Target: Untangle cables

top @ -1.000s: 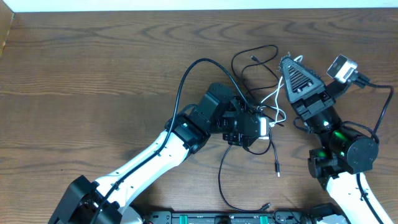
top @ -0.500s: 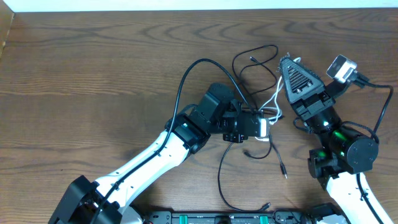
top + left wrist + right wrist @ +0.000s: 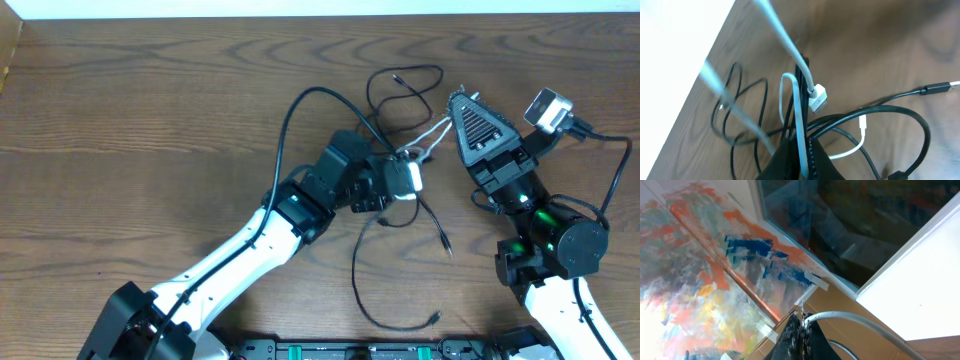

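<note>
The cables lie tangled at centre right of the wooden table. Several thin black cables loop toward the back, and one trails forward to a plug. The white cable stretches taut between both grippers. My left gripper is shut on it; in the left wrist view the white cable runs up between the closed fingers, its white plug hanging among black cables. My right gripper is shut on the other stretch; the white cable arcs out of its tip.
The left arm's own thick black wire arches over the table behind its wrist. A loose black plug end lies in front of the tangle. The table's back edge runs along the top. The right wrist camera faces up at a painted wall.
My left gripper closed on the white cable, then moved back and slightly left, pulling it taut. The black loops and trailing plug ends shifted with it. The right arm stayed put.
</note>
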You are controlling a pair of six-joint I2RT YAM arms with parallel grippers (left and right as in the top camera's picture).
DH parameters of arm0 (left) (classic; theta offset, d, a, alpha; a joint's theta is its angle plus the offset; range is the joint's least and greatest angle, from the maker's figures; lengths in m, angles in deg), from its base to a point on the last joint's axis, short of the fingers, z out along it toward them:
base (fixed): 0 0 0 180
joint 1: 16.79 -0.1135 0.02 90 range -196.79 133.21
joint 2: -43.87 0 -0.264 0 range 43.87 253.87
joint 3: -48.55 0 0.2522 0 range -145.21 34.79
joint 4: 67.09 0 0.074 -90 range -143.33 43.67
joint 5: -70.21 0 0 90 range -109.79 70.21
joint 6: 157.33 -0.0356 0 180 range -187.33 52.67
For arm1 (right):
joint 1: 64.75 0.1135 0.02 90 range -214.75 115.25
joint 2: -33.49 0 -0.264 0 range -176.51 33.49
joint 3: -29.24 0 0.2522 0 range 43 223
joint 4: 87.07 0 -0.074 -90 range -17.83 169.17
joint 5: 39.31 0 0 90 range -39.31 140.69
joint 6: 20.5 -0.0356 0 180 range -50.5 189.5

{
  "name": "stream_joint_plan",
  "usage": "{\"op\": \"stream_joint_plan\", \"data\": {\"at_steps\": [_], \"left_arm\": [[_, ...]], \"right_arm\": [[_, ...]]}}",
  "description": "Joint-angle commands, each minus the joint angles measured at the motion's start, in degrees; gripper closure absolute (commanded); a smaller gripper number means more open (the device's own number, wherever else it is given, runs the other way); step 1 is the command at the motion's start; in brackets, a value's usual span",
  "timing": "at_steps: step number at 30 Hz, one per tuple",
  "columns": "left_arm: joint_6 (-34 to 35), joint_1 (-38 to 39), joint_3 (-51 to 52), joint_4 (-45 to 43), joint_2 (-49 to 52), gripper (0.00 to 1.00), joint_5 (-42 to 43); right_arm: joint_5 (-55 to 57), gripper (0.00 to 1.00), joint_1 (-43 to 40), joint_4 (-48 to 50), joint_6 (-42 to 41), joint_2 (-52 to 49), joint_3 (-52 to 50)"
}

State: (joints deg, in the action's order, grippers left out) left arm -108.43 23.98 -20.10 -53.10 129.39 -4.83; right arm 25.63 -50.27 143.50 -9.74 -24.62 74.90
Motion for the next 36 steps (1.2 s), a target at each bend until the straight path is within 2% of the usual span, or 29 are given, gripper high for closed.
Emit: {"op": "stream_joint_plan", "data": {"at_steps": [1,9,14,18,19,20,21,22,24,27,31,36], "left_arm": [[3.9,-1.6,-0.6,2.0,0.6,0.92,-4.0],[3.7,-1.6,-0.6,5.9,0.6,0.92,-3.7],[3.6,-1.6,-0.6,5.9,0.6,0.92,4.1],[3.2,-1.6,-0.6,7.8,0.6,0.92,3.8],[3.2,-1.6,-0.6,8.1,0.6,0.78,3.7],[3.3,-1.6,-0.6,8.3,0.6,0.53,3.6],[3.3,-1.6,-0.6,8.5,0.7,0.41,3.6],[3.3,-1.6,-0.6,8.8,0.6,0.21,3.6],[3.3,-1.6,-0.6,8.9,0.7,0.07,3.6],[3.3,-1.6,-0.6,9.6,0.7,0.06,1.6],[3.3,-1.6,-0.6,9.8,0.7,0.04,0.9],[3.3,-1.5,-0.6,9.8,0.7,0.02,7.1]], "right_arm": [[0.3,0.99,-0.2,0.6,-0.4,0.3,1.1],[3.3,0.99,-1.6,2.1,-0.4,0.3,1.1],[4.1,0.99,-1.9,-1.0,4.0,0.3,1.1],[8.6,0.99,-5.2,0.2,5.4,0.3,1.1],[9.1,0.99,-6.5,0.9,5.4,0.3,1.1],[9.1,0.99,-8.3,1.7,5.4,0.3,1.1],[9.1,0.99,-9.0,2.0,5.4,0.3,1.1],[9.0,0.99,-11.3,2.2,5.4,0.3,1.1],[9.0,0.99,-13.1,1.9,5.4,0.3,1.1],[7.4,0.99,-17.1,-0.1,5.4,0.3,1.1],[5.8,0.99,-18.0,0.0,4.5,0.3,1.1],[5.5,0.99,-18.0,0.9,4.0,0.3,1.1]]}}
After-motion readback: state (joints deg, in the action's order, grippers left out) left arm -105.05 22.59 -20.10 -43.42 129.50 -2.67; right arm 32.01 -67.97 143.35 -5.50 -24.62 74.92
